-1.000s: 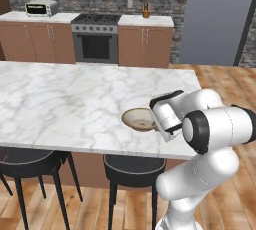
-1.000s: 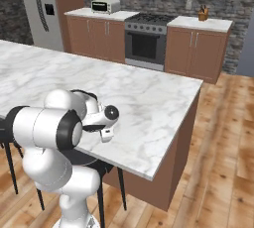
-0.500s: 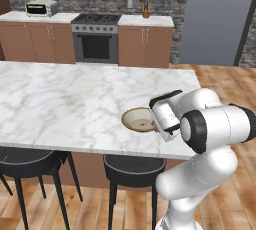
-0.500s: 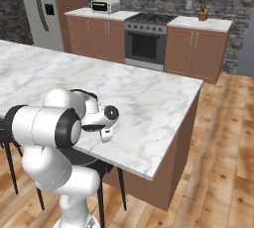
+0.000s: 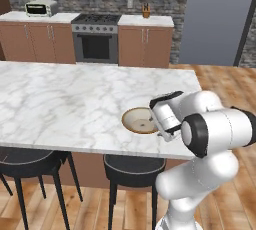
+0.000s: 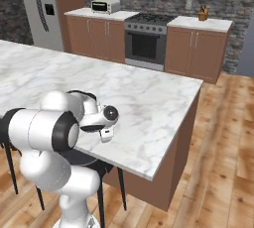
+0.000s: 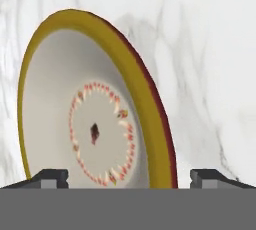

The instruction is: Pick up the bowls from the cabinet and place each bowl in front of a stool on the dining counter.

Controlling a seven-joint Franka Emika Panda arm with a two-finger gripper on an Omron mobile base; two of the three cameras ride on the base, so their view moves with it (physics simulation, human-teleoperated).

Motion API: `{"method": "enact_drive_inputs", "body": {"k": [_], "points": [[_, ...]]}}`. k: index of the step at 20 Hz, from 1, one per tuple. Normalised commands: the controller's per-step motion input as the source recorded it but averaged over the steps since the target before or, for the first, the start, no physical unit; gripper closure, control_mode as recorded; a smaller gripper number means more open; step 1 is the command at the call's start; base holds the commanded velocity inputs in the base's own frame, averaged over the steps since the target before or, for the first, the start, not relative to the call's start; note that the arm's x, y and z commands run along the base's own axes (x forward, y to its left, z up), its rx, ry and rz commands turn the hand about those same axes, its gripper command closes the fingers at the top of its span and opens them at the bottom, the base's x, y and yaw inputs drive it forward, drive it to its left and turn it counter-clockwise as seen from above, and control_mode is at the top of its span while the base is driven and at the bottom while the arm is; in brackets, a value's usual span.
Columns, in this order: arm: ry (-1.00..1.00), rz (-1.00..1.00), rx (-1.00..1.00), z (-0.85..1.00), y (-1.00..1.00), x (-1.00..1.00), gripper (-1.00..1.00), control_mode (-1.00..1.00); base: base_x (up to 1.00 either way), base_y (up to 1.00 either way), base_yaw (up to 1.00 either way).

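Spread wide, the gripper (image 7: 129, 176) has its two dark fingertips (image 7: 49, 177) standing apart on either side of the beige-tan bowl (image 7: 95, 109), with nothing clamped between them; the bowl's rim sits in the gap and the tips do not press on it as far as the hand view shows. In the left base view the gripper (image 5: 161, 120) hangs just over the right edge of that bowl (image 5: 138, 120).

Going left to right in the left base view: a toaster oven (image 5: 41, 7) stands on the back counter at far left, then a steel oven range (image 5: 96, 39) between wooden base cabinets (image 5: 145, 47), with a small holder of utensils (image 5: 145, 10) on the counter to the right of it. In front runs the dining counter (image 5: 60, 104), a white veined marble slab. A dark stool (image 5: 25, 161) sits under its near edge at left, a second dark stool (image 5: 134, 166) further right. The bowl rests flat on the marble near the near edge, right above that second stool. It holds nothing; its pale inside carries a ring of small reddish marks around a dark centre spot, and the rim is a darker yellow-brown.

In the right base view the arm's white body covers the bowl, and the dining counter (image 6: 149, 103) stretches away to the left.
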Motion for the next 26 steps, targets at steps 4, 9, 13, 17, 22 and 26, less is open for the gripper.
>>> {"method": "enact_drive_inputs", "body": {"k": [4, 9, 13, 17, 22, 26], "points": [[0.0, 0.0, -0.09, 0.98, -0.02, 0.0, -1.0, -1.0, 0.0, 0.0, 0.0], [0.08, -0.04, -0.12, 0.97, 0.0, -0.01, -1.0, -1.0, 0.0, 0.0, 0.0], [0.2, -0.04, -0.06, 1.0, -0.06, -0.04, -1.0, -1.0, 0.0, 0.0, 0.0], [0.26, -0.05, 0.0, 1.0, -0.36, -0.54, -1.0, -1.0, 0.0, 0.0, 0.0], [0.26, -0.05, 0.0, 0.74, -0.37, -0.48, -1.0, -1.0, 0.0, 0.0, 0.0], [0.17, -0.01, -0.04, 0.34, -0.41, -0.58, -1.0, -1.0, 0.0, 0.0, 0.0]]}}
